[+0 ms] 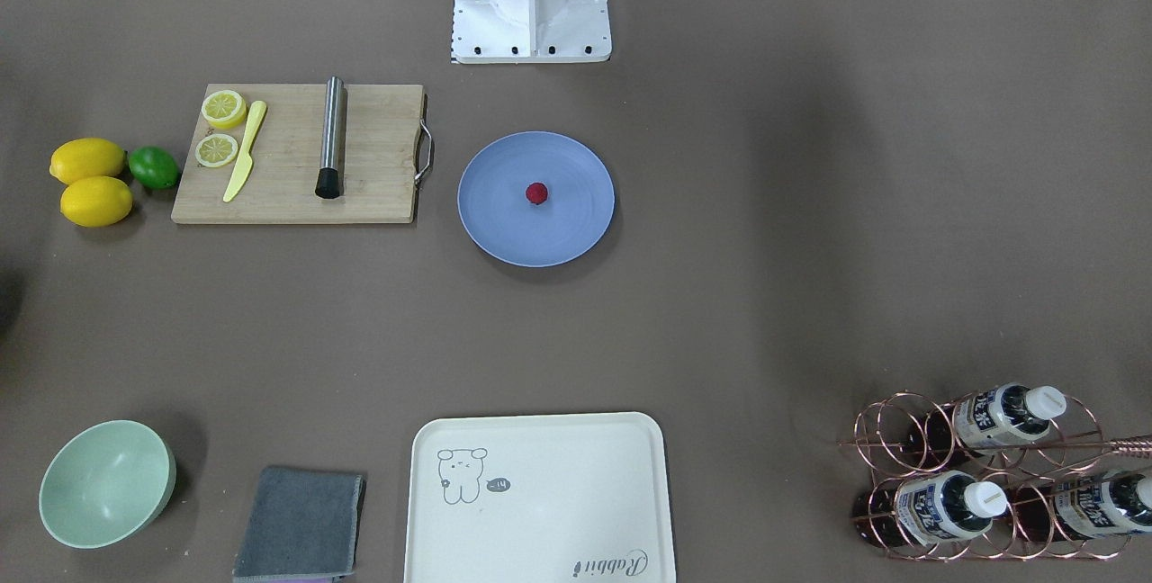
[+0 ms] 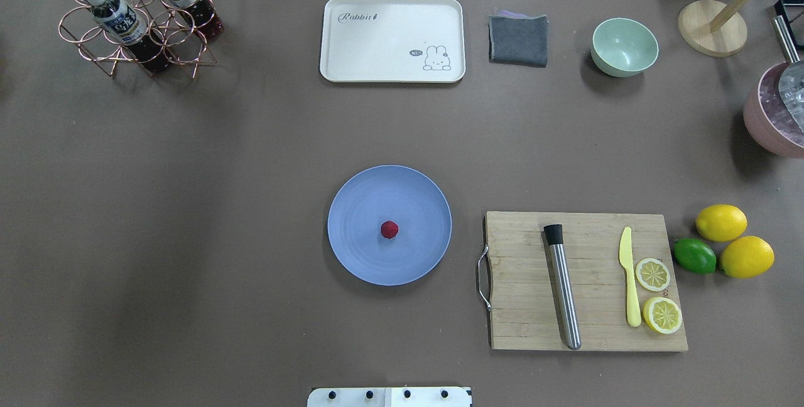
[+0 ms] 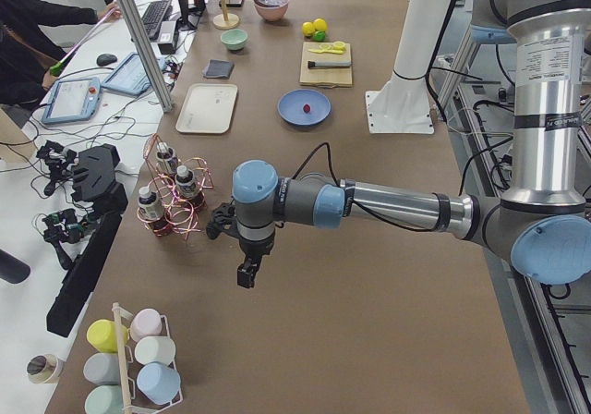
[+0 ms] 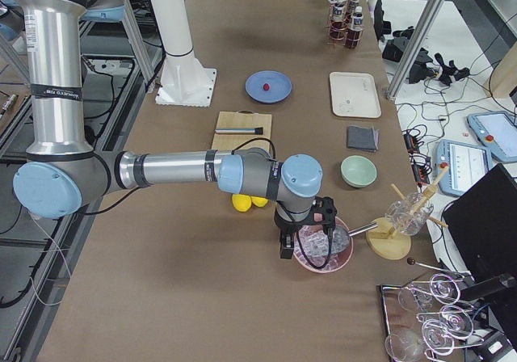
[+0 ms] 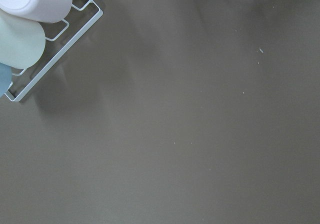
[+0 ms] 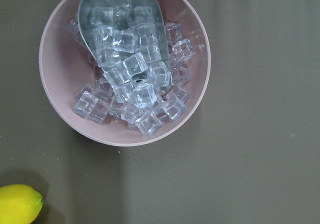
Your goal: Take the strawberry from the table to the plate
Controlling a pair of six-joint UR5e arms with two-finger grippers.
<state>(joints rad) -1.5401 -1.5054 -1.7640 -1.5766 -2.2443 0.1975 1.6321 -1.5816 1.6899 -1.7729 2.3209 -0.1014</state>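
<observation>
The small dark-red strawberry (image 2: 389, 229) (image 1: 536, 193) lies near the middle of the round blue plate (image 2: 358, 256) (image 1: 504, 223), which rests on the brown table (image 2: 251, 174). Neither gripper shows in the overhead or front-facing views. In the exterior left view my left gripper (image 3: 247, 275) hangs over the table's near end, far from the plate (image 3: 288, 109). In the exterior right view my right gripper (image 4: 284, 250) hovers at a pink ice bowl (image 4: 323, 249), also far from the plate (image 4: 279, 91). I cannot tell whether either is open or shut.
A wooden cutting board (image 2: 603, 319) with a metal muddler, yellow knife and lemon slices lies right of the plate, with two lemons (image 2: 721, 222) and a lime (image 2: 695, 255) beyond. A cream tray (image 2: 389, 43), grey cloth (image 2: 518, 39), mint bowl (image 2: 624, 47) and bottle rack (image 2: 135, 24) line the far edge.
</observation>
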